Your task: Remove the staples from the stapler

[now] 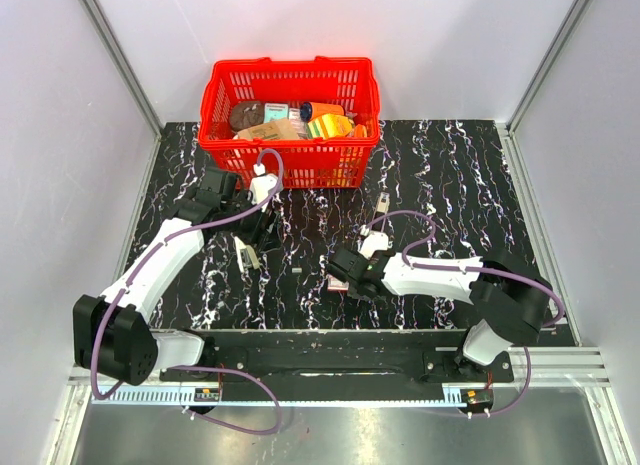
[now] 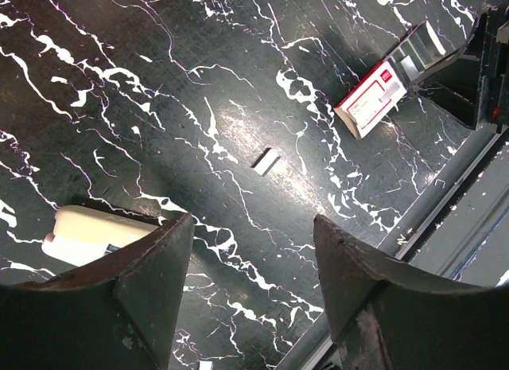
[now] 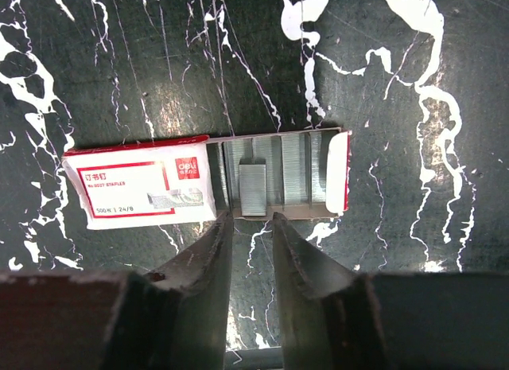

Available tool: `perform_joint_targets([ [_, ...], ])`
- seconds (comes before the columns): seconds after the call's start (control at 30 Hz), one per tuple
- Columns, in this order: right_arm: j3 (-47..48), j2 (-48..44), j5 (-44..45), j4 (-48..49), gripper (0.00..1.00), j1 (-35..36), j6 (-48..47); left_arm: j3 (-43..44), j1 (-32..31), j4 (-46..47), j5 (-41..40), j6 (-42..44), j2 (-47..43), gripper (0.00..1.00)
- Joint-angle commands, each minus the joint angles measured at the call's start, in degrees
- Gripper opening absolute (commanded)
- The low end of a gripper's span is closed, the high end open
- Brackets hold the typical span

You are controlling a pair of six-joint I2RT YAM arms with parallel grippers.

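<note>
Black, white-veined tabletop [image 1: 450, 185] is serving as the work surface. Low over its middle the right gripper [image 3: 248, 220] is being held with its jaws only narrowly parted and nothing clamped between them. Its tips are poised at the near edge of the staple box [image 3: 143, 187], whose tray [image 3: 338, 171] is being kept slid out, probably so that removed staples can be dropped in (one loose strip [image 3: 253, 188] is already lying across the packed rows). Further out, a short staple strip [image 2: 266, 161] is lying alone on the bare table between the two arms, apart from the box and apparently waiting to be collected. Beyond it the left gripper [image 2: 253, 223] is being held with its jaws spread wide and empty. The stapler [image 2: 87, 229] is resting on the table just beside one finger [image 2: 151, 290], only its pale side showing, seemingly set down within easy reach. At the far edge a red basket [image 1: 290, 165] of goods is standing, well apart from the right arm.
</note>
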Motion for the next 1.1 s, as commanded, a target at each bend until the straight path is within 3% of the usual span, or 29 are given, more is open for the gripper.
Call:
perform_joint_targets([
  [0.0,2.4,-0.3,2.2,-1.1,0.34,0.4,-1.1,-0.3,-0.2,1.5,1.4,-0.7,-1.7,0.66],
  [0.2,3.1,-1.1,2.6,-1.7,0.34,0.4,-1.4,-0.2,-0.5,1.5,1.5,-0.7,-2.0,0.66],
  [0.4,0.5,-4.7,2.5,-2.0,0.17,0.4,-0.7,0.2,-0.5,1.0,1.1,-0.3,-1.7,0.66],
  [0.5,-0.4,-6.0,2.9,-1.9,0.14,0.4,-0.4,0.0,-0.8,1.0,1.1,0.2,-1.0,0.66],
  [0.77,1.3,-8.0,7.8,1.6,0.25,0.1,-6.0,-2.7,-12.0,1.1,-7.0,9.8,3.7,0.7],
  [0.93,-8.7,-12.6,5.5,13.4,0.3,0.0,-5.7,-2.2,-16.0,3.1,-14.2,14.4,11.7,0.7],
  [1.07,-17.0,-19.7,4.6,20.5,0.32,0.0,-5.2,-0.8,-16.9,3.9,-14.8,15.4,16.0,0.7],
])
